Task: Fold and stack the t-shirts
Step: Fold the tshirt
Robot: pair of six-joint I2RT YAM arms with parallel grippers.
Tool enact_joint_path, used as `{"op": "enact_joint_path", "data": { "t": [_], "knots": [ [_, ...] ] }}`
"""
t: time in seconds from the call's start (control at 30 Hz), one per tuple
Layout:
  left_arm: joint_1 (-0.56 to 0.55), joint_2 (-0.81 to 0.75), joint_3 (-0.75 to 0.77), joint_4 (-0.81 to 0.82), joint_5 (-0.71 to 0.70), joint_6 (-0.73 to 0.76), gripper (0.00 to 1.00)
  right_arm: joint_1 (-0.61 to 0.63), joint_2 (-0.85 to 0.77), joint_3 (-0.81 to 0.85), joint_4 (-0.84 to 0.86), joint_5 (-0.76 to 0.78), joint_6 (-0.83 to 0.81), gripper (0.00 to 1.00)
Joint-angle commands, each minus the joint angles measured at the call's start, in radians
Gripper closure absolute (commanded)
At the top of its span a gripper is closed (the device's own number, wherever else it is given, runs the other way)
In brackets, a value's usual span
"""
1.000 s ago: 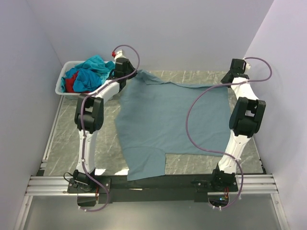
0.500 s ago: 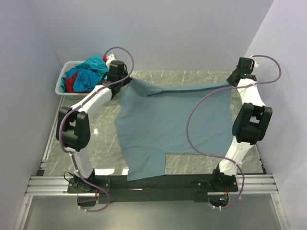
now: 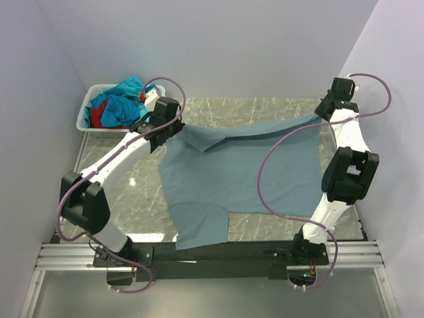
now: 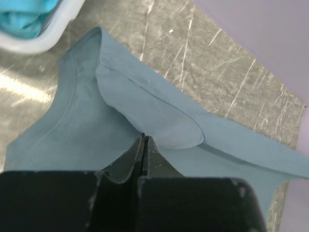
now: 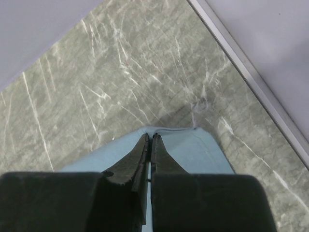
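A wide dusty grey-blue t-shirt [image 3: 232, 173] lies spread on the marble table. My left gripper [image 3: 177, 127] is shut on its far left corner and holds it lifted; in the left wrist view [image 4: 144, 138] the cloth folds over itself by the jaws, and the t-shirt [image 4: 120, 104] fills the middle. My right gripper [image 3: 322, 114] is shut on the far right corner; the right wrist view [image 5: 149, 137] shows the t-shirt's hem [image 5: 203, 145] pinched between the fingers. More t-shirts in teal, blue and red [image 3: 119, 106] are heaped in the basket.
A white plastic basket [image 3: 85, 119] stands at the far left corner; its rim shows in the left wrist view [image 4: 43, 41]. Lilac-grey walls close in the back and both sides. A metal rail [image 5: 251, 77] runs along the table's right edge.
My left gripper has drawn the shirt's far left corner toward the near side, folding it over. The right gripper has lifted its corner slightly and stayed near the far right.
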Motion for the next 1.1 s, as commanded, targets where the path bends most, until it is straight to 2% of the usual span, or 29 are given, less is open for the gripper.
{"op": "enact_joint_path", "data": {
  "t": [0.0, 0.4, 0.7, 0.87, 0.9, 1.0, 1.03, 1.07],
  "knots": [
    [-0.011, -0.073, -0.037, -0.075, -0.059, -0.073, 0.99, -0.011, -0.061, -0.005, -0.009, 0.005, -0.032, 1.0],
    [-0.071, -0.188, -0.184, -0.109, -0.02, -0.124, 0.99, -0.014, -0.081, -0.039, -0.039, 0.014, -0.063, 1.0],
    [-0.072, -0.17, -0.287, -0.066, 0.037, -0.12, 0.99, -0.016, -0.111, -0.163, -0.03, 0.011, -0.082, 1.0],
    [-0.071, -0.122, -0.304, -0.032, 0.069, -0.098, 0.99, -0.016, -0.081, -0.195, -0.02, 0.04, -0.063, 0.96],
    [-0.071, -0.101, -0.299, -0.027, 0.076, -0.096, 0.99, -0.014, -0.067, -0.2, -0.025, 0.047, -0.062, 0.95],
    [-0.069, -0.064, -0.282, -0.018, 0.075, -0.089, 1.0, -0.013, -0.044, -0.211, -0.019, 0.078, -0.052, 0.82],
    [-0.068, -0.056, -0.276, -0.016, 0.073, -0.083, 0.99, -0.014, -0.038, -0.209, -0.02, 0.081, -0.051, 0.69],
    [-0.066, -0.047, -0.259, -0.015, 0.072, -0.081, 0.99, -0.014, -0.027, -0.206, -0.028, 0.089, -0.048, 0.62]
  ]
}}
